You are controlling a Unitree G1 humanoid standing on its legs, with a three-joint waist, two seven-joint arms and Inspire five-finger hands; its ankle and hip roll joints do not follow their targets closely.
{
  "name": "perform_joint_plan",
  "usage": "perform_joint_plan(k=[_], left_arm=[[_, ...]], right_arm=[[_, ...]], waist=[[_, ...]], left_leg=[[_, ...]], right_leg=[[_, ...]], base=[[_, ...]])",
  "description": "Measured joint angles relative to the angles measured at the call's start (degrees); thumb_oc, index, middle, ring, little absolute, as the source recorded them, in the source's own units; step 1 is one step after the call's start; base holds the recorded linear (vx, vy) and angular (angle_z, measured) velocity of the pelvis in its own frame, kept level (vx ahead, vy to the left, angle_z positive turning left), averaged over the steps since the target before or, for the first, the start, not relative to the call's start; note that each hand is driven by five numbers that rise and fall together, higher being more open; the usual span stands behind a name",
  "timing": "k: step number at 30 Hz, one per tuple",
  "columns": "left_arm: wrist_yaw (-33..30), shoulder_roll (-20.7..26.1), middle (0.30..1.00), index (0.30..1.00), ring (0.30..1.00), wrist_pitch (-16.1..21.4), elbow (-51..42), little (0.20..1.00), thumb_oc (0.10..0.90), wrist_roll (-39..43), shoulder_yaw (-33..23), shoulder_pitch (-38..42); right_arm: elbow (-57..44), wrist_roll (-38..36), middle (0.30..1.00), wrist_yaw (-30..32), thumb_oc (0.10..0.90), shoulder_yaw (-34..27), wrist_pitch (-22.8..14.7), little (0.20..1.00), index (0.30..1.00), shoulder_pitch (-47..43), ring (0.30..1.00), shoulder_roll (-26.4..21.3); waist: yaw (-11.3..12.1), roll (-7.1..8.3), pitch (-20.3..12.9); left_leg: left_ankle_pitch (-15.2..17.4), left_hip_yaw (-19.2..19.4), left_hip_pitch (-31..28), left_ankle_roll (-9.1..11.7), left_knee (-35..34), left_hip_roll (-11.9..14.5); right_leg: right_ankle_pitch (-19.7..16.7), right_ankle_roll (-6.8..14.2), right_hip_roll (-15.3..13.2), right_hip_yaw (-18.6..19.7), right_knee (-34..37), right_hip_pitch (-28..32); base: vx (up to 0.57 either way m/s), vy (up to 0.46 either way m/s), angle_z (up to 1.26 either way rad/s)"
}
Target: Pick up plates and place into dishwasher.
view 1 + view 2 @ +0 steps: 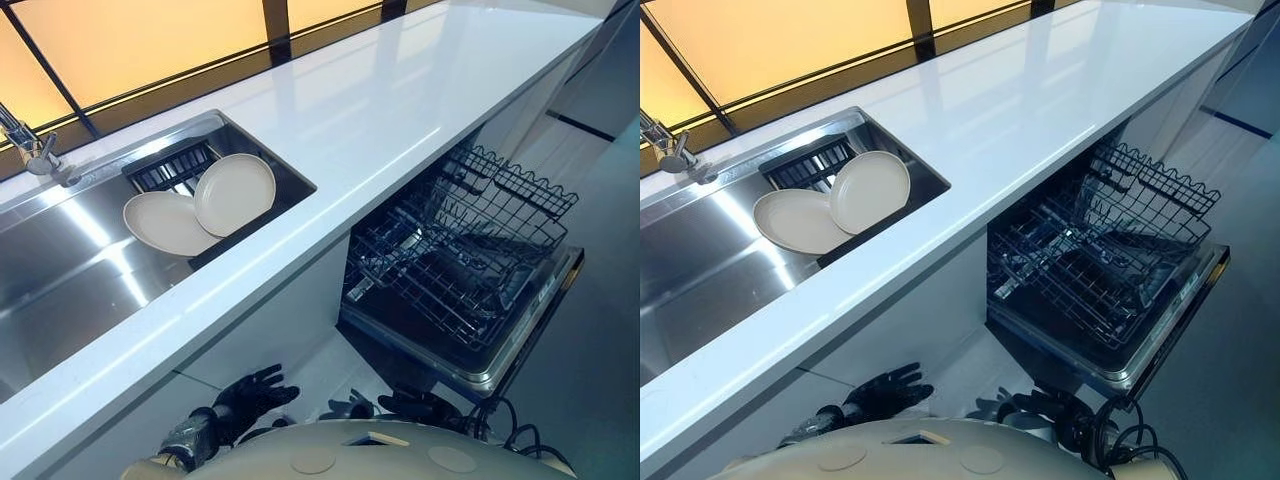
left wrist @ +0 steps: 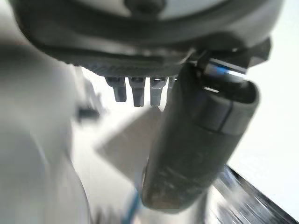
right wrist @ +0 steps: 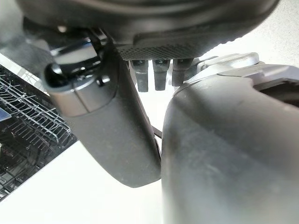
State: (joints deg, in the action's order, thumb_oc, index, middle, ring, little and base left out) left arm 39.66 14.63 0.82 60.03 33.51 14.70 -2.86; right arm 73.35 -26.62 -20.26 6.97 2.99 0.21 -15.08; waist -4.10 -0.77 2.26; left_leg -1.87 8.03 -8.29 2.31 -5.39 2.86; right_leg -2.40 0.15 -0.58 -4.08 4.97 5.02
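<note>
— Where are the plates (image 1: 200,212)?

— Both in the sink (image 1: 60,290), at its right end. The left plate (image 1: 160,225) lies nearly flat. The right plate (image 1: 237,192) is tilted, its edge overlapping the first, and behind them sits a dark slotted tray (image 1: 170,165), in the far right corner of the basin.

— And the tap?

— The faucet (image 1: 30,145) stands at the far edge of the sink, well apart from them.

— Is the dishwasher (image 1: 525,335) ready?

— Its door is down, under the right part of the white counter (image 1: 400,100), and the wire rack (image 1: 455,255) is pulled out over the door. I see nothing in the rack.

— What are the hands doing?

— The left hand (image 1: 250,395) hangs below the counter's near edge, in front of the white cabinet, fingers loose and spread, holding nothing. The right hand (image 1: 1025,405) is low too, just beside the near corner of the open door, fingers likewise relaxed and empty.
</note>
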Motion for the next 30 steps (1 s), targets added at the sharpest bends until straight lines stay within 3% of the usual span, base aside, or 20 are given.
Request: perform_joint_plan(k=[3,4,5,6,8,10,13,14,17,20,23,27,30], left_arm=[[10.4,1.5,0.9,0.9,0.9,-3.0,-11.6,0.9,0.8,1.5,3.4,-0.9],[15.7,2.3,0.9,0.9,0.9,-5.7,-18.6,0.9,0.8,2.3,3.7,-1.1],[17.7,2.9,0.9,0.9,0.9,-6.8,-21.8,0.9,0.8,3.0,4.0,-1.1],[20.7,4.3,0.9,0.9,0.9,-10.1,-29.3,0.9,0.8,5.4,4.1,-1.0],[22.0,6.8,0.9,0.9,0.9,-16.8,-43.7,0.9,0.8,15.1,4.0,-1.2],[21.1,6.3,0.9,0.9,0.9,-18.5,-49.9,0.9,0.8,23.2,3.9,-0.6],[10.5,5.5,0.9,0.9,0.9,-18.2,-59.1,0.9,0.8,36.7,4.0,3.6],[6.7,5.5,0.9,0.9,0.9,-15.8,-59.5,0.9,0.8,38.8,3.8,6.6],[-12.8,8.6,0.9,0.9,0.9,-2.0,-60.8,0.9,0.8,35.9,1.5,14.4],[-25.6,10.2,0.9,0.9,0.9,2.3,-59.0,0.9,0.8,31.1,-3.5,18.7],[-35.3,12.0,0.9,0.9,0.9,3.1,-55.1,0.9,0.8,27.8,-9.8,21.7],[-44.8,19.2,0.9,0.9,0.9,1.5,-45.4,0.9,0.8,20.6,-10.1,28.1],[-49.7,24.6,0.9,0.9,0.9,-1.1,-34.2,0.9,0.8,8.2,-10.1,33.2]], right_arm=[[-1.5,1.0,0.9,0.1,0.8,0.0,0.9,0.9,0.9,-0.1,0.9,-0.6],[-1.8,1.0,0.9,0.2,0.8,0.0,1.1,0.9,0.9,-0.5,0.9,-0.8],[-1.9,1.0,0.9,0.2,0.8,0.0,1.1,0.9,0.9,-0.6,0.9,-0.9],[-2.0,0.9,0.9,0.3,0.8,0.0,1.0,0.9,0.9,-0.7,0.9,-1.2],[-2.2,0.9,0.9,0.3,0.8,0.1,1.1,0.9,0.9,-0.6,0.9,-1.5],[-2.1,0.9,0.9,0.4,0.8,0.1,1.0,0.9,0.9,-0.2,0.9,-1.5],[-2.1,0.8,0.9,0.4,0.8,0.3,1.0,0.9,0.9,-0.6,0.9,-1.3],[-2.1,0.8,0.9,0.4,0.8,0.6,1.0,0.9,0.9,-0.4,0.9,-1.2],[-2.1,0.5,0.9,0.5,0.8,0.8,0.9,0.9,0.9,-0.4,0.9,-1.0],[-2.2,-0.6,0.9,0.8,0.8,0.8,0.7,0.9,0.9,-0.1,0.9,-1.0],[-2.2,-1.0,0.9,1.0,0.8,0.8,0.9,0.9,0.9,0.0,0.9,-1.1],[-1.8,-0.9,0.9,1.0,0.8,0.8,1.6,0.9,0.9,-0.2,0.9,-1.2],[-1.7,-0.9,0.9,1.0,0.8,0.9,1.9,0.9,0.9,-0.6,0.9,-1.2]], waist=[[0.0,-0.7,0.3],[0.0,-1.22,0.7],[0.0,-1.41,1.0],[0.0,-1.83,1.3],[0.3,-2.0,1.5],[1.1,-1.88,1.6],[1.3,-1.86,1.6],[1.2,-1.83,1.6],[0.6,-1.91,1.6],[0.1,-1.93,1.6],[-0.2,-1.93,1.5],[-0.2,-1.9,1.1],[-0.8,-1.82,0.8]], left_leg=[[-0.1,0.1,0.7,0.0,0.0,0.0],[-0.3,0.1,0.8,0.0,0.0,-0.1],[-0.3,0.1,0.8,0.0,0.0,-0.1],[-0.3,0.1,0.8,0.0,0.0,0.0],[-0.3,0.0,0.9,0.0,0.0,0.0],[-0.3,-0.2,0.9,0.0,0.0,0.0],[-0.4,-0.7,0.5,-0.1,0.0,0.0],[-0.4,-1.0,0.2,-0.1,0.0,0.0],[-0.6,-1.4,0.0,-0.1,0.0,0.1],[-0.7,-2.1,-0.1,-0.1,0.0,0.0],[-0.8,-2.5,-0.1,-0.1,0.0,-0.1],[-0.9,-2.8,-0.1,-0.2,0.0,-0.4],[-0.9,-2.7,-0.1,-0.2,0.0,-0.8]], right_leg=[[-0.1,0.1,-0.1,0.1,0.0,-0.7],[-0.4,-0.1,-0.1,0.1,0.0,-0.7],[-0.5,0.0,-0.1,0.1,0.0,-0.7],[-0.7,-0.1,-0.1,0.1,0.1,-0.6],[-0.8,-0.1,-0.1,0.1,0.2,-0.6],[-0.8,-0.1,-0.2,-0.1,0.2,-0.5],[-0.7,0.0,-0.2,-0.6,0.2,0.1],[-0.5,0.2,-0.2,-0.9,0.3,0.6],[-0.4,0.3,-0.3,-1.1,0.5,0.9],[-0.4,0.3,-0.3,-1.4,0.5,1.1],[-0.5,0.3,-0.4,-1.5,0.5,1.2],[-0.7,0.0,-0.6,-1.5,0.3,1.4],[-0.7,0.0,-0.7,-1.5,0.3,1.4]], base=[[-0.02,0.026,-0.01],[0.0,0.0,0.0],[0.0,0.0,0.0],[0.0,0.0,0.0],[0.01,-0.015,0.02],[0.03,-0.033,0.06],[0.07,-0.048,0.09],[0.07,-0.029,0.12],[0.09,-0.014,0.04],[0.08,0.007,0.04],[0.08,0.044,0.07],[0.05,0.052,0.03],[0.05,0.067,-0.01]])
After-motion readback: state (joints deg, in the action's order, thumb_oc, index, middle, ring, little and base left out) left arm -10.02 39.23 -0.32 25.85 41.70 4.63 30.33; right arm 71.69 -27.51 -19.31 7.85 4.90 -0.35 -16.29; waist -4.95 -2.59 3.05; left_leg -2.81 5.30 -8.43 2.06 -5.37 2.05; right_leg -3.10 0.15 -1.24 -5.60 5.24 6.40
